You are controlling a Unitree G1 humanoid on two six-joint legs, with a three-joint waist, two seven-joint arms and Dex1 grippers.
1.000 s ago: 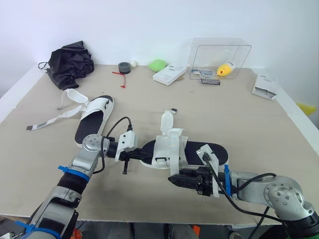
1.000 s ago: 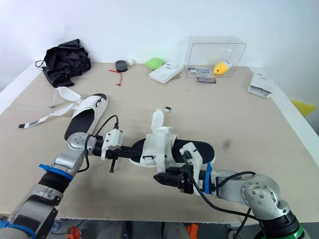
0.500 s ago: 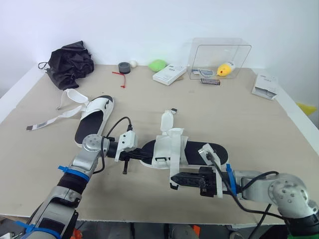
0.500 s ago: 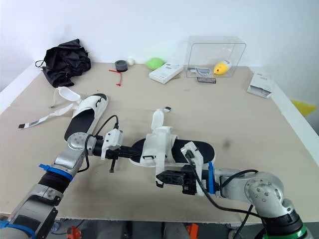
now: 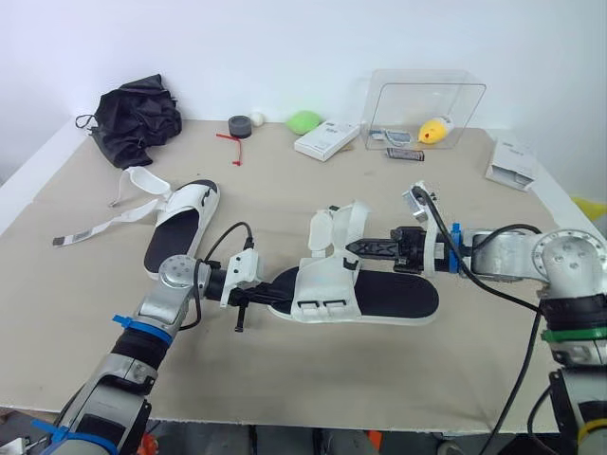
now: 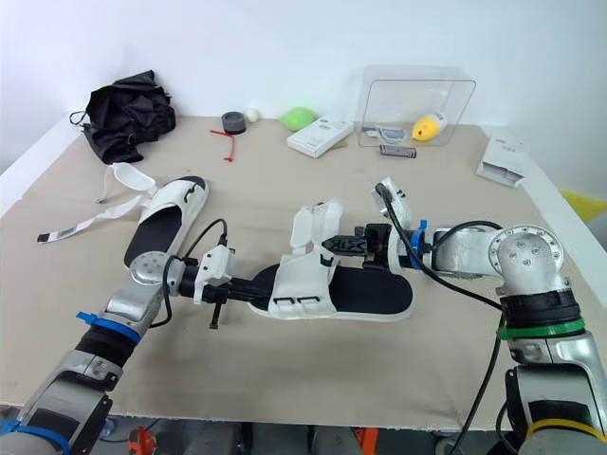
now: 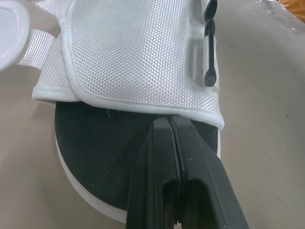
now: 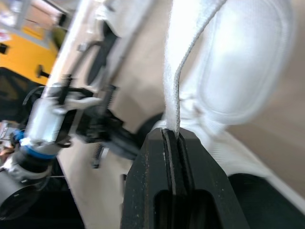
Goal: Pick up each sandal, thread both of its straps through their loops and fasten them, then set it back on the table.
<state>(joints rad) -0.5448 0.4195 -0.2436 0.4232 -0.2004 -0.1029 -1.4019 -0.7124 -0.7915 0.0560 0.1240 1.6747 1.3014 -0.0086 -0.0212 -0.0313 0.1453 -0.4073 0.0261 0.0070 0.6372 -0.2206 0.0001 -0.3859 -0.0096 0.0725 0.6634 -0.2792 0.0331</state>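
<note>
Left eye view: left gripper rests on the toe of the near sandal, right gripper clamps its strap, not threaded yet; far sandal looks untouched.

The right tool no longer sits low at the near edge of the surface in front of the sandal. It has swung round to the sandal's far side and reaches in from the right. The strap pinched in it, which earlier hung down over the near side, now arches up and back above the sandal.
</note>
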